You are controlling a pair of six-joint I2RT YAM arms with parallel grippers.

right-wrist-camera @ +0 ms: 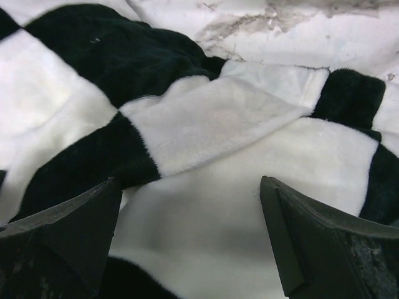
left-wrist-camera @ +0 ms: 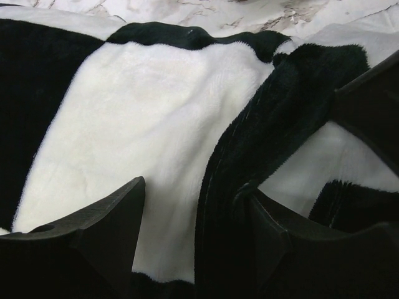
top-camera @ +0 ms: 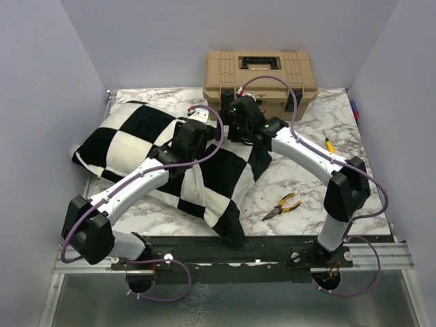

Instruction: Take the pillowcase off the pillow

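Observation:
The black and white checkered pillowcase (top-camera: 129, 136) lies stuffed on the marble table, across its left and middle. The plain white pillow is hidden inside it. My left gripper (top-camera: 193, 133) is open and pressed down on the cover's middle. In the left wrist view a raised black fold of the pillowcase (left-wrist-camera: 262, 124) stands between the jaws of the left gripper (left-wrist-camera: 196, 187), against the right finger (left-wrist-camera: 280, 237). My right gripper (top-camera: 238, 122) is open just above the cover's far right part. In the right wrist view the right gripper (right-wrist-camera: 190, 180) hovers over a white square of the pillowcase (right-wrist-camera: 206, 118).
A tan toolbox (top-camera: 261, 75) stands at the back, just behind the right gripper. Yellow-handled pliers (top-camera: 283, 206) lie on the marble table (top-camera: 306, 184) at the front right. A yellow screwdriver (top-camera: 329, 144) lies beside the right arm. Walls close in on both sides.

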